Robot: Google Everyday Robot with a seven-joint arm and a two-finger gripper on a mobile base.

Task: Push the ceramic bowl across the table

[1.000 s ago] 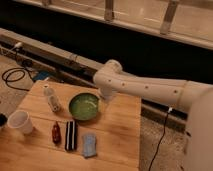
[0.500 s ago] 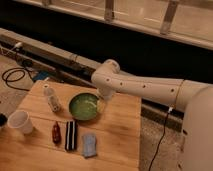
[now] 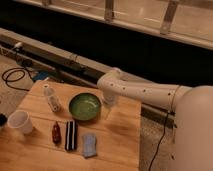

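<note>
The green ceramic bowl [image 3: 84, 106] sits near the middle of the far half of the light-wood table [image 3: 120, 145]. My white arm reaches in from the right and bends down at the elbow. My gripper [image 3: 108, 104] hangs some way above the tabletop at the bowl's right rim, very close to it or touching it. I cannot tell which.
A white cup [image 3: 21, 121] stands at the left edge and a white bottle [image 3: 51, 98] left of the bowl. A small red object [image 3: 56, 132], a black object [image 3: 71, 135] and a blue sponge [image 3: 90, 145] lie in front of the bowl. Cables [image 3: 15, 77] lie on the floor at left.
My arm has shifted a little and the gripper has come lower beside the bowl's right rim. The bowl stays in the same place.
</note>
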